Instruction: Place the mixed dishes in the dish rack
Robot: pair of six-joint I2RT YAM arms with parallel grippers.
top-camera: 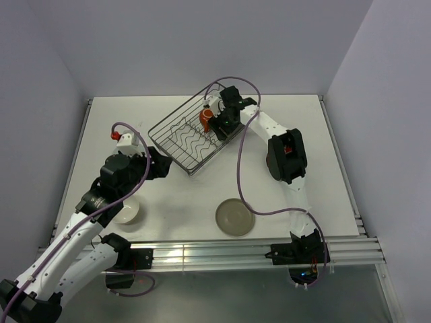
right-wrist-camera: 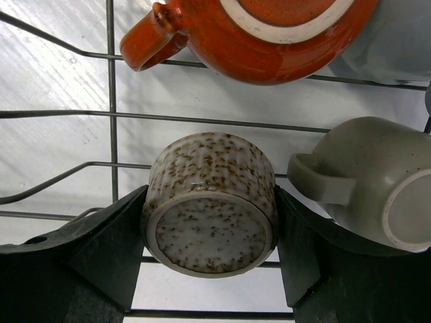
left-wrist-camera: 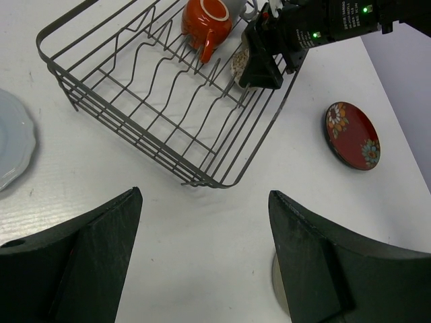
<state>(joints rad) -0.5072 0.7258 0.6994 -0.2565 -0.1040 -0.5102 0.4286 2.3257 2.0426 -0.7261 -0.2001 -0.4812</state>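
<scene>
The dark wire dish rack (top-camera: 176,138) sits at the back middle of the table. My right gripper (top-camera: 226,124) is inside its right end, shut on a beige speckled cup (right-wrist-camera: 210,214) that is held on its side, base toward the camera, just above the rack wires (right-wrist-camera: 111,101). An orange-red mug (right-wrist-camera: 262,30) lies in the rack beyond it, also seen from above (top-camera: 205,120). A grey cup (right-wrist-camera: 377,185) lies to the right and a blue-grey cup (right-wrist-camera: 397,40) behind. My left gripper (left-wrist-camera: 202,259) is open and empty over bare table in front of the rack (left-wrist-camera: 135,128).
A cream bowl (top-camera: 126,212) sits near left, partly under the left arm. An olive-grey plate (top-camera: 235,217) lies near the front middle. A red floral plate (left-wrist-camera: 352,134) lies right of the rack. A pale white plate (left-wrist-camera: 10,145) lies left of it.
</scene>
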